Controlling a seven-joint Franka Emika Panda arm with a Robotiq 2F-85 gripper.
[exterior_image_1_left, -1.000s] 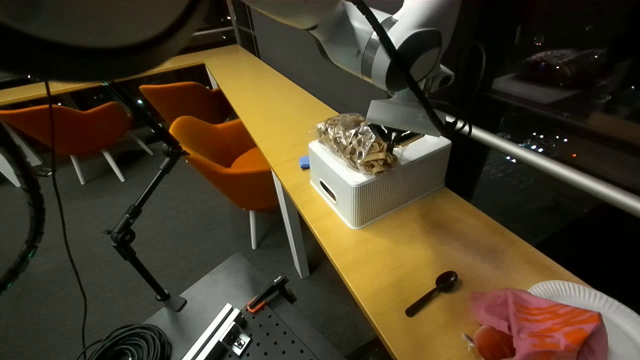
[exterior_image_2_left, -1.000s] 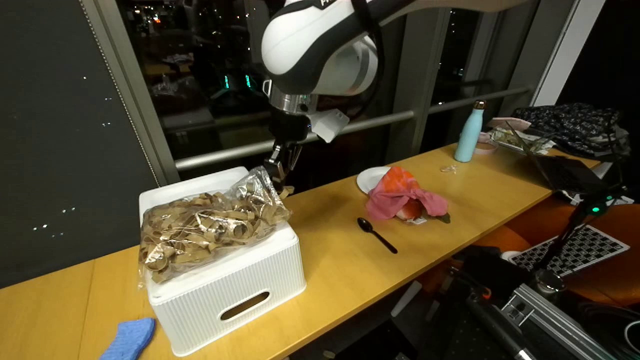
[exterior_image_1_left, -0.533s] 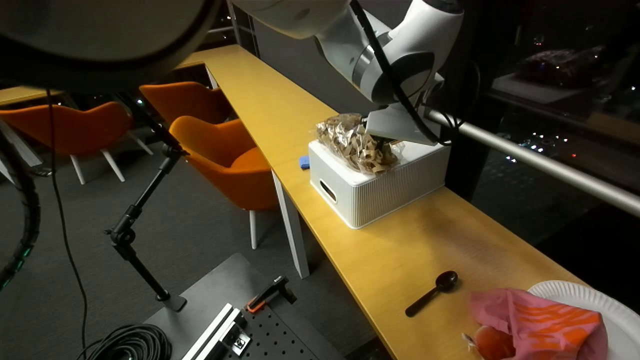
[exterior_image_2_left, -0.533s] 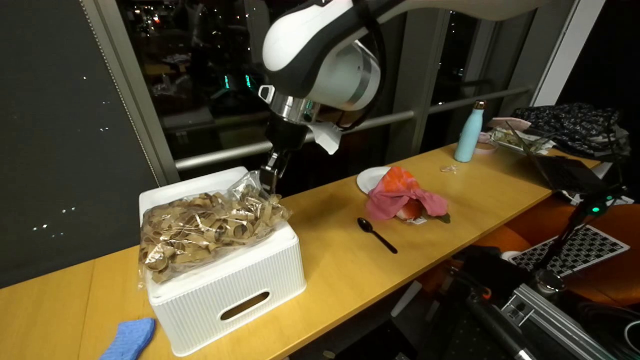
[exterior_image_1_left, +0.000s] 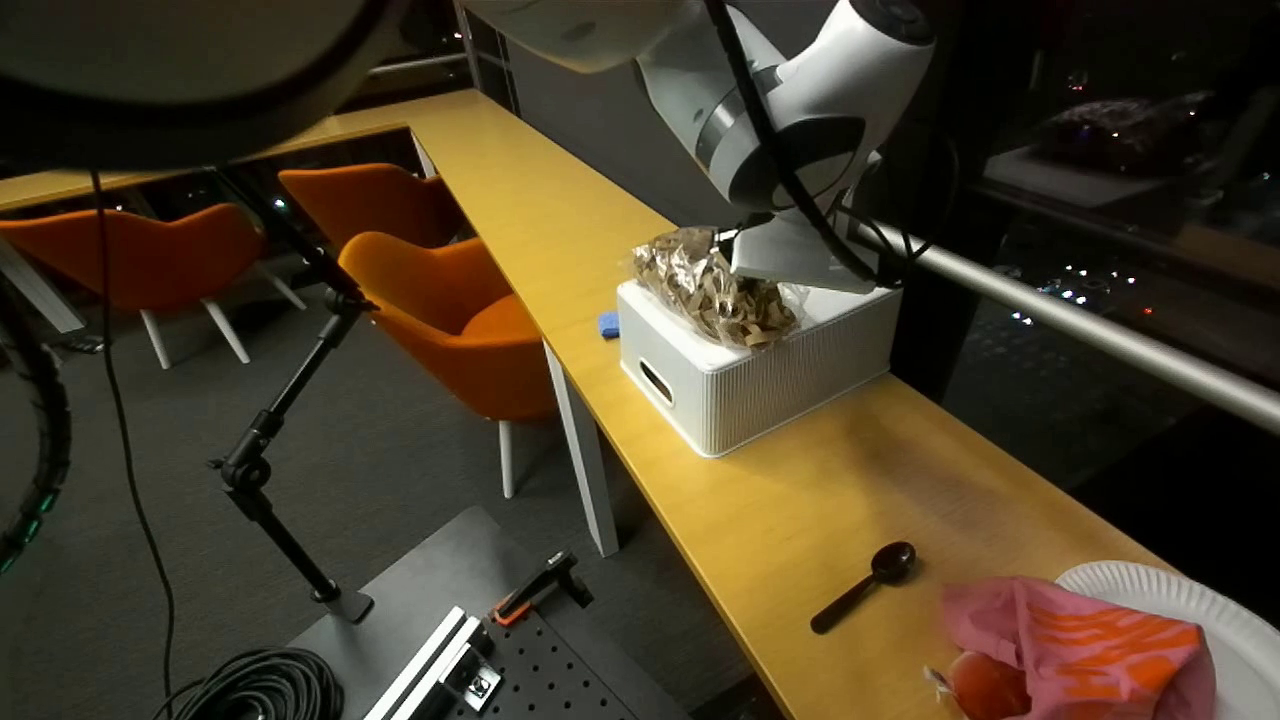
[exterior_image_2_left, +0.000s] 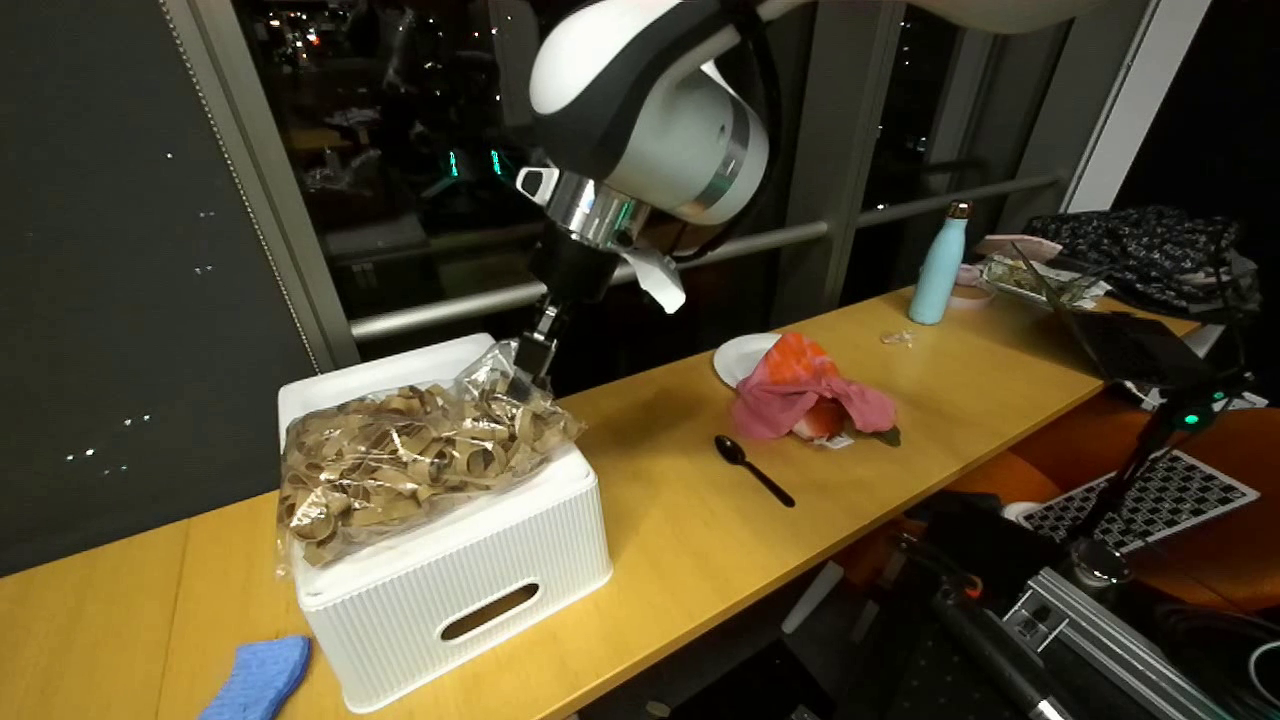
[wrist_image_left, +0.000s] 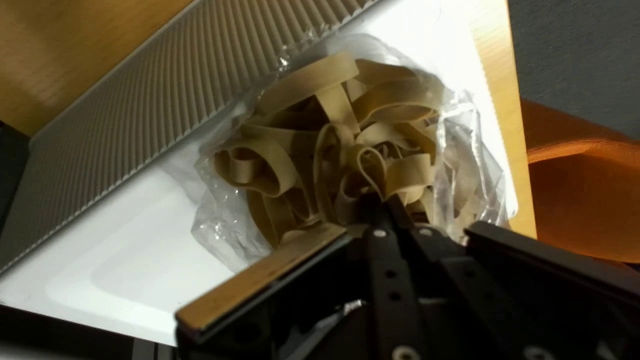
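Gripper (wrist_image_left: 383, 206) at the plastic bag (exterior_image_2_left: 420, 455)

Wrist view: gripper enters from the bottom edge, its dark fingers converging near mid-frame at a heap of tan bands (wrist_image_left: 335, 127). Tips are dark and lost among the loops; I can't make out whether they are parted, pressed together or pinching a band. Clear film of the bag surrounds the heap, creased and shiny right of centre.

In an exterior view the bag lies on top of a white box (exterior_image_2_left: 370, 620) with ribbed sides, left half of the frame; gripper slants down to the bag's upper right end.

Same frame: blue cloth (exterior_image_2_left: 260, 675) lower left, just beside the box; black spoon (exterior_image_2_left: 755, 470) right of centre on the yellow table (exterior_image_2_left: 680, 560); farther right, a pink and orange cloth (exterior_image_2_left: 800, 385) partly over a round red thing (exterior_image_2_left: 822, 418), white plate (exterior_image_2_left: 735, 360) behind it; pale blue bottle (exterior_image_2_left: 938, 270) upper right.
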